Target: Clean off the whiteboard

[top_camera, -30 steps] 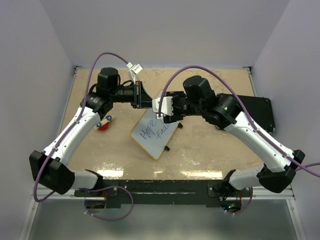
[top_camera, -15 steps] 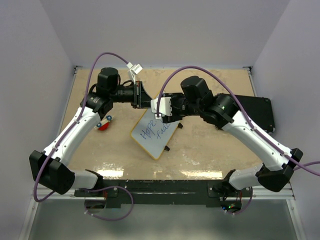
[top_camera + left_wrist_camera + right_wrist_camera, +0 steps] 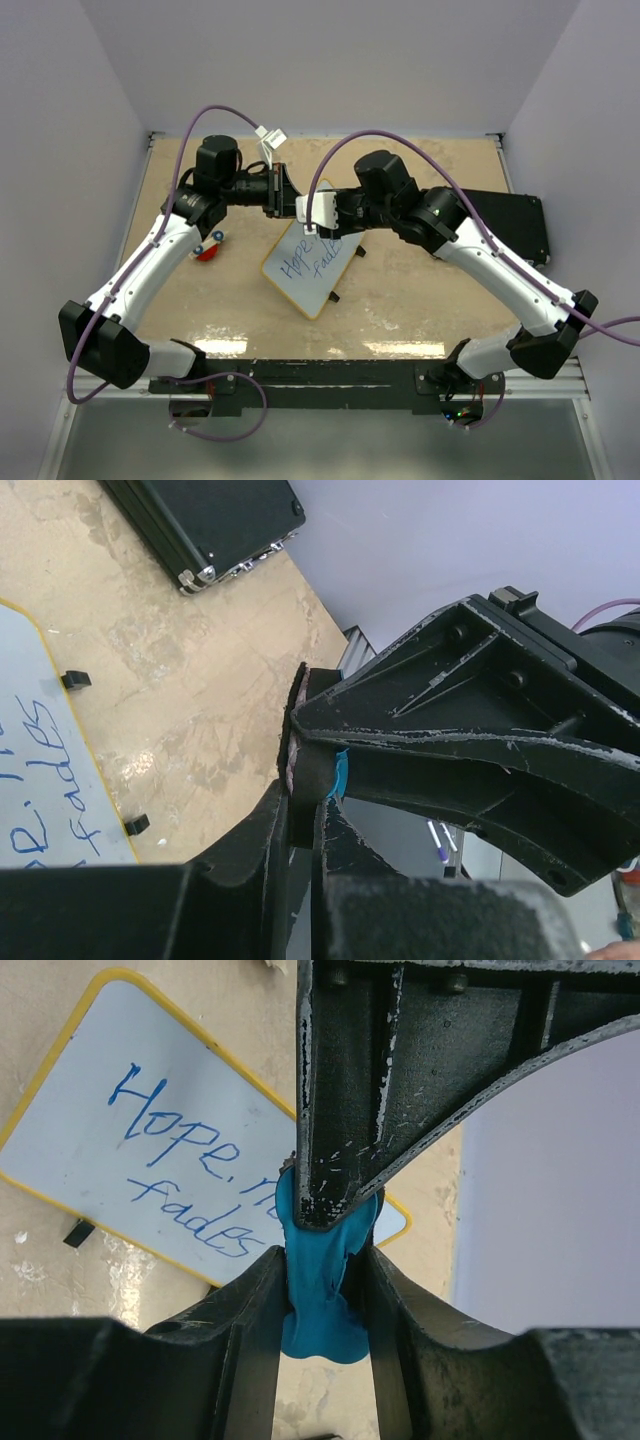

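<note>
The whiteboard (image 3: pixel 303 268) lies tilted at mid-table, yellow-framed, with blue handwriting on it; it also shows in the right wrist view (image 3: pixel 150 1150) and the left wrist view (image 3: pixel 40 770). Both grippers meet tip to tip in the air above its far corner. My left gripper (image 3: pixel 290 204) (image 3: pixel 308 805) is shut on a blue cloth (image 3: pixel 320 1295) (image 3: pixel 340 775). In the right wrist view its tip (image 3: pixel 335 1195) reaches in from above. My right gripper (image 3: pixel 306 213) (image 3: pixel 318 1265) has its jaws closing on both sides of the same cloth, which hangs below them.
A black rectangular case (image 3: pixel 515 225) (image 3: pixel 210 525) lies at the right edge of the table. A small red and blue object (image 3: pixel 207 247) sits beside the left arm. White walls close in the table on three sides.
My right gripper has shifted left toward the left gripper and its jaws have narrowed around the blue cloth. The left arm and the whiteboard have stayed still.
</note>
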`<act>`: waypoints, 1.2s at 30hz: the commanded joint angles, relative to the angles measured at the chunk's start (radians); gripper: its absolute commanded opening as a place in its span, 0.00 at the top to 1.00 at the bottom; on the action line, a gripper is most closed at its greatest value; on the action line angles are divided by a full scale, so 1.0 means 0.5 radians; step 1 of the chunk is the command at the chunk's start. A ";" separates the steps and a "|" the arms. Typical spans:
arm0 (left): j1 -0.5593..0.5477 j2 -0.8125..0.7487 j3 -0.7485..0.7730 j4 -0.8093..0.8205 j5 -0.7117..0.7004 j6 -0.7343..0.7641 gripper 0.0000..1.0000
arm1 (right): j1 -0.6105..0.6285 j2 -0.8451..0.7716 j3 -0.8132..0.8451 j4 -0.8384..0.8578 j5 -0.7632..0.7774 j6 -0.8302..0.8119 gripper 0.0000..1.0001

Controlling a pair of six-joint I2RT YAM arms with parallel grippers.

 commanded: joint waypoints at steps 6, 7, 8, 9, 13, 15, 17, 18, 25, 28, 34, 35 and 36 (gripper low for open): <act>-0.012 -0.028 0.031 0.082 0.067 -0.044 1.00 | 0.025 0.027 0.057 0.045 -0.022 0.017 0.69; -0.012 -0.028 0.028 0.088 0.067 -0.044 1.00 | 0.022 0.024 0.057 0.048 -0.022 0.017 0.71; -0.012 -0.028 0.028 0.088 0.070 -0.047 1.00 | 0.025 0.024 0.057 0.048 -0.022 0.017 0.76; -0.012 -0.028 0.025 0.091 0.067 -0.047 1.00 | 0.029 0.033 0.066 0.048 -0.022 0.017 0.79; 0.000 -0.031 0.028 0.103 0.061 -0.038 0.74 | 0.025 0.033 0.066 0.042 -0.025 0.041 1.00; 0.055 -0.037 0.031 0.140 0.091 -0.022 0.32 | 0.025 0.024 0.035 0.039 -0.037 0.069 1.00; 0.174 -0.031 0.031 0.177 0.219 0.017 0.08 | 0.007 -0.022 -0.008 0.057 -0.049 0.114 1.00; 0.223 -0.028 0.031 0.223 0.275 0.027 0.04 | -0.002 -0.041 -0.050 0.060 -0.064 0.142 1.00; 0.736 0.153 0.407 0.043 0.616 0.470 0.00 | -0.235 -0.111 -0.072 0.060 -0.288 0.437 1.00; 0.737 0.374 0.854 -0.858 0.329 1.483 0.00 | -0.440 -0.148 -0.149 0.051 -0.417 0.584 1.00; 0.718 0.286 0.657 -1.050 0.276 2.061 0.00 | -0.656 -0.393 -0.581 0.115 -0.534 0.603 1.00; 0.721 0.273 0.617 -1.001 0.254 2.027 0.00 | -0.659 -0.427 -0.657 0.146 -0.537 0.609 1.00; 0.721 0.267 0.553 -0.895 0.227 1.969 0.00 | -0.659 -0.452 -0.801 0.186 -0.540 0.639 1.00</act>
